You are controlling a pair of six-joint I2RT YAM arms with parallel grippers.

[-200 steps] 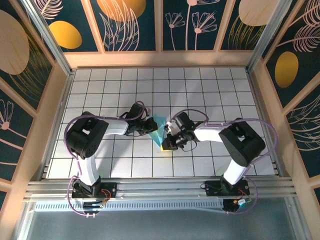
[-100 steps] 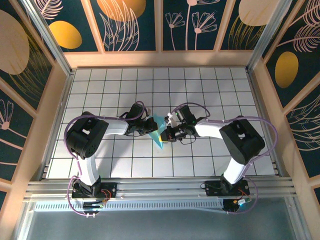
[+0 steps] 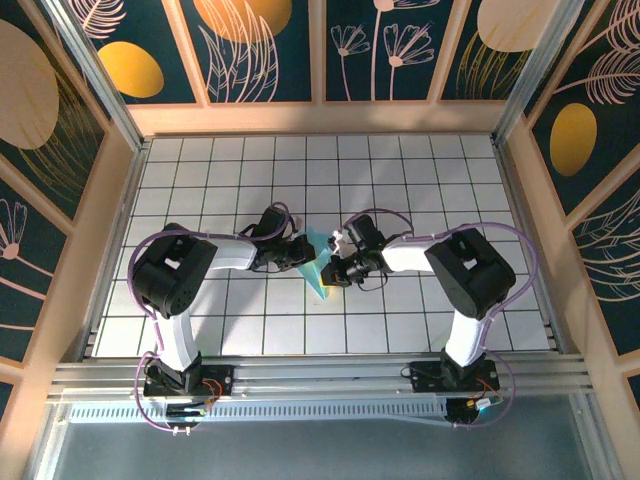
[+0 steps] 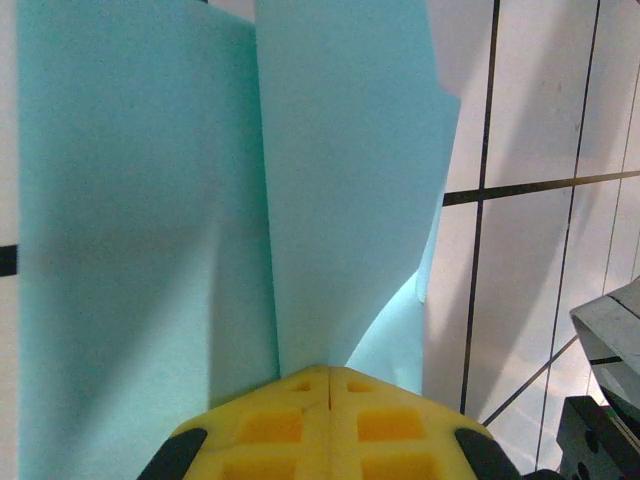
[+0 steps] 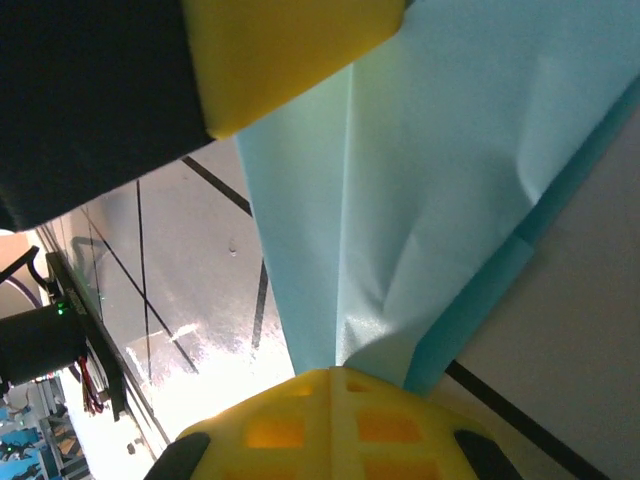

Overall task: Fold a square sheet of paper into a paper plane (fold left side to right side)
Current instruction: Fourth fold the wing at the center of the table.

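The light-blue sheet of paper [image 3: 318,265] is folded into a narrow creased shape and held between both arms near the table's middle, pointing toward the near edge. My left gripper [image 3: 301,251] is shut on its left side. In the left wrist view the yellow pads [image 4: 300,410] meet on a fold of the paper [image 4: 340,190]. My right gripper [image 3: 336,271] is shut on the right side. There the pads [image 5: 330,420] pinch a creased corner of the paper [image 5: 440,170], with the left gripper's yellow finger [image 5: 280,50] just beyond. No finished paper plane can be made out.
The white grid table [image 3: 420,180] is walled by wooden rails and patterned panels [image 3: 320,50]. An aluminium rail [image 3: 320,375] carrying both arm bases runs along the near edge. Part of the right arm's dark body [image 4: 605,400] shows at the lower right of the left wrist view.
The right gripper has moved up and slightly left toward the left gripper, its arm folding in. The paper's lower end has stayed about where it was. The left arm has stayed put.
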